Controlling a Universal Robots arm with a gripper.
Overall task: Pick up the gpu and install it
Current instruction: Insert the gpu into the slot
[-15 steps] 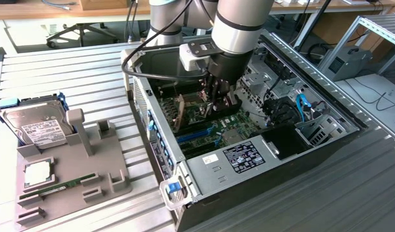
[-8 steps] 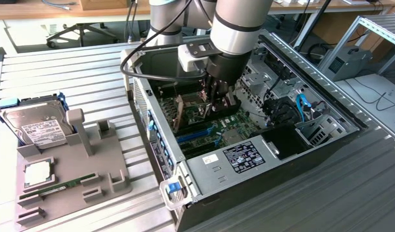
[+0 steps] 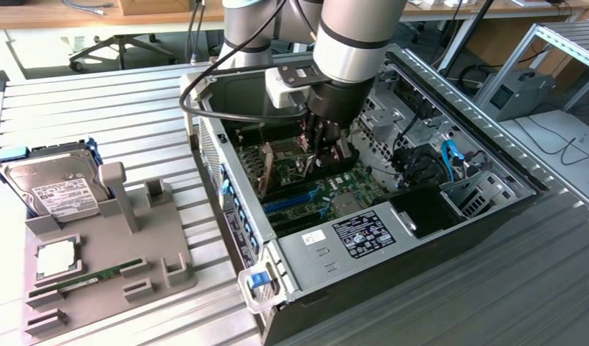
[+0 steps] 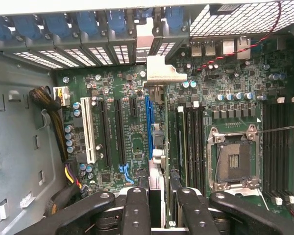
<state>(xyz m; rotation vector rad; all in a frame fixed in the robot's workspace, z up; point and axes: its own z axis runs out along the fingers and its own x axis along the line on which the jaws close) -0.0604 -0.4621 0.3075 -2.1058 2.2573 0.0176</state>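
Gripper (image 4: pixel 157 200) is hanging inside the open case (image 3: pixel 304 252), part closed on the gpu (image 4: pixel 157 171), its black fingers (image 4: pixel 137 205) pressing on the card's two faces. In the wrist view the card is showing edge-on as a thin strip running from between the fingers toward the case's rear slot wall (image 4: pixel 88 29), with its silver bracket (image 4: pixel 159 73) at that far end, close by the slot covers. Its long axis is lying along the blue slot (image 4: pixel 148 127) on the motherboard (image 4: pixel 132 142), just beside that slot; whether the edge is seated in a slot I cannot tell.

The wrist view is also giving the empty CPU socket (image 4: pixel 232 161), the white slot (image 4: pixel 89 137) and the blue clips (image 4: pixel 83 22) along the rear wall. The exterior view is giving the arm (image 3: pixel 357 43) reaching down into the case from above, the gripper (image 3: pixel 323 155) low over the motherboard (image 3: pixel 323 191), and the card standing on edge under it, though it is hard to pick out there. Well apart from the case, on the exterior view's left, a grey fixture (image 3: pixel 112 267) is sitting on the table (image 3: pixel 102 115), carrying a hard drive (image 3: pixel 54 184) standing tilted, a CPU (image 3: pixel 55 258) lying flat and a green memory stick (image 3: pixel 83 279)
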